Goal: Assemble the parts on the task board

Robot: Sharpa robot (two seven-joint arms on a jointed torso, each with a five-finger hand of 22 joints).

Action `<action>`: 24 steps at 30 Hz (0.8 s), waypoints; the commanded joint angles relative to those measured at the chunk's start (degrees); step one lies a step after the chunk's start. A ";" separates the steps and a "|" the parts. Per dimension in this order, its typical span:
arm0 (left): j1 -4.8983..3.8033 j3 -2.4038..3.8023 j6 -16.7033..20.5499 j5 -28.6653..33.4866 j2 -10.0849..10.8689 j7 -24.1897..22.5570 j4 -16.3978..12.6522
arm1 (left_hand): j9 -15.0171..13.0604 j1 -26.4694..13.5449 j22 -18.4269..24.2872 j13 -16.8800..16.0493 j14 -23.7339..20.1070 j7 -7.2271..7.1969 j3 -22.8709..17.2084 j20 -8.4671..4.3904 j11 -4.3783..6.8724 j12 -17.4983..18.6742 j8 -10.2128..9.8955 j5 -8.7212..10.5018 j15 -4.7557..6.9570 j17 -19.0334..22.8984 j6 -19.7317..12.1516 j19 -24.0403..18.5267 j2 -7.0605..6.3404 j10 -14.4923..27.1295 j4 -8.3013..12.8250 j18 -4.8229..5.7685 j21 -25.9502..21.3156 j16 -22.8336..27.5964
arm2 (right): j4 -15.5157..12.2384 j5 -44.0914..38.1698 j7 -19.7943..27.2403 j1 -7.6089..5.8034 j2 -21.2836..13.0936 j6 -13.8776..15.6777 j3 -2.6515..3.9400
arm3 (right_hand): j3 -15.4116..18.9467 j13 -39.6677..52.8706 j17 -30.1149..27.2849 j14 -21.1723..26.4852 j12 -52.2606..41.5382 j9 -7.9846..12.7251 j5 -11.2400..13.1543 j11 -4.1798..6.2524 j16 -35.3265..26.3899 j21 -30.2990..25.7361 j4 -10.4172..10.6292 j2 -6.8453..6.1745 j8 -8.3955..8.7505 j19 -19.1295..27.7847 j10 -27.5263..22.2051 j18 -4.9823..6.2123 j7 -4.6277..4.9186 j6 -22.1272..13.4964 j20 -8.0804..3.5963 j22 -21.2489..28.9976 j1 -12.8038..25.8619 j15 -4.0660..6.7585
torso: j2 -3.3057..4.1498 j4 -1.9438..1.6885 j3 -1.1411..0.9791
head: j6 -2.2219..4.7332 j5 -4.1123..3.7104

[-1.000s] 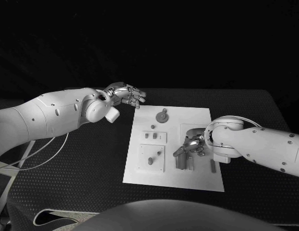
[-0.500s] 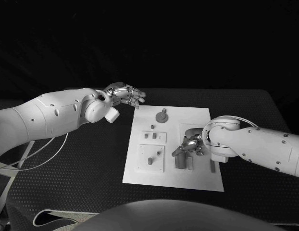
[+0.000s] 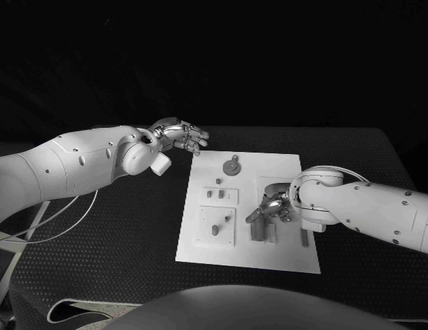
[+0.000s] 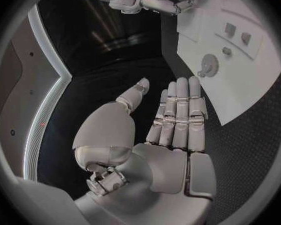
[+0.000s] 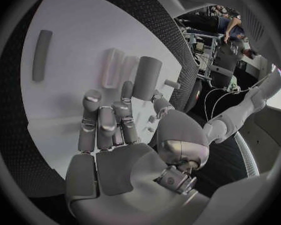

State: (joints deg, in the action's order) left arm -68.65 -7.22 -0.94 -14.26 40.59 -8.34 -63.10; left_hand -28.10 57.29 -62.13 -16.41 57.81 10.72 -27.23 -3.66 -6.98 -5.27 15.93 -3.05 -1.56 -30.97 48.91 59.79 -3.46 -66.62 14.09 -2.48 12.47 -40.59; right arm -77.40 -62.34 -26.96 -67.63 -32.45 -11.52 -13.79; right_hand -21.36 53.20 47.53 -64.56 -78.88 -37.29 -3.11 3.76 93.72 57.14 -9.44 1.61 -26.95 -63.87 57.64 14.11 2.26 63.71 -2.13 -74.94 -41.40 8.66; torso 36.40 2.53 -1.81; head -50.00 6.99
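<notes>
While the right hand (image 3: pixel 272 208) pinches a grey cylinder (image 5: pixel 147 78) over the task board (image 3: pixel 274 165) near its right edge, left hand (image 3: pixel 179 135) idles, fingers apart, off the far left corner. Advice: keep cylinder upright, lower squarely.

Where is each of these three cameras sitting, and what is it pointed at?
Head view: on the robot's head, looking down at the task board; both white arms show.
Left wrist view: behind the left hand, facing the board's corner and gear part.
Right wrist view: behind the right hand, which holds a cylinder part over the board.
Shared: all three show the board.
</notes>
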 commanded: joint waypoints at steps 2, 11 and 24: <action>-0.07 0.03 -0.79 -0.16 -0.08 -0.38 -0.08 | 0.09 -0.14 -0.07 0.07 0.00 -0.08 0.03 0.09 0.04 0.21 0.30 0.03 -0.54 -0.06 -0.38 -0.04 -0.58 0.34 -0.29 -0.52 -0.23 0.29 | 0.45 -0.01 -0.01 0.71 0.36 -0.53 -0.35 | -7.10 0.09 -0.49 0.82 0.36 0.13 -0.16 -0.16 -0.30 -0.43 -7.11 0.75 0.39 0.39 -0.04 0.89 0.14 -0.65 -0.03 -0.75 0.21 0.19 | 0.00 0.00 -0.02 | 0.00 -0.04; -0.07 0.03 -0.81 -0.17 -0.07 -0.37 -0.11 | 0.10 -0.15 -0.08 0.07 0.01 -0.08 0.03 0.09 0.04 0.21 0.32 0.03 -0.54 -0.10 -0.39 -0.04 -0.59 0.35 -0.32 -0.52 -0.25 0.31 | 1.05 -0.05 -0.22 0.86 0.60 -0.41 -0.35 | -7.06 0.11 -0.62 0.96 0.47 0.16 -0.16 -0.21 -0.36 -0.50 -7.02 0.38 0.45 0.42 -0.10 0.89 0.18 -0.72 -0.01 -0.73 0.77 0.15 | 0.00 0.03 -0.02 | 0.00 -0.03; -0.07 0.02 -0.86 -0.17 -0.07 -0.29 -0.16 | 0.10 -0.16 -0.09 0.08 0.01 -0.08 0.04 0.09 0.04 0.20 0.34 0.03 -0.54 -0.13 -0.40 -0.04 -0.60 0.35 -0.35 -0.52 -0.26 0.33 | 0.83 -1.81 -0.55 1.08 0.77 -0.40 -0.35 | -7.38 0.11 -1.60 1.85 0.83 0.31 -0.17 -0.41 -0.54 -0.80 -6.92 -1.37 0.76 0.60 -0.47 0.89 0.39 -1.24 -0.01 -0.63 1.68 0.04 | 0.00 0.02 -0.02 | 0.00 -0.12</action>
State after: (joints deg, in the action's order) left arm -68.65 -7.22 -0.98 -14.31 40.60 -8.29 -63.13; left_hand -28.06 57.29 -62.17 -16.42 57.81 10.72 -27.23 -3.66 -6.97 -5.27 15.93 -3.05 -1.56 -31.01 48.90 59.79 -3.47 -66.63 14.09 -2.12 12.47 -40.59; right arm -76.57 -62.05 -26.78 -67.42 -31.95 -11.77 -13.63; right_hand -24.09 53.25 45.98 -63.86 -78.42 -37.11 -2.88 3.46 93.50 56.65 -11.95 0.63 -26.95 -63.78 57.54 13.92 2.37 63.16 -2.14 -74.92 -39.83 8.09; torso 36.40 2.55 -1.83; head -50.00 6.91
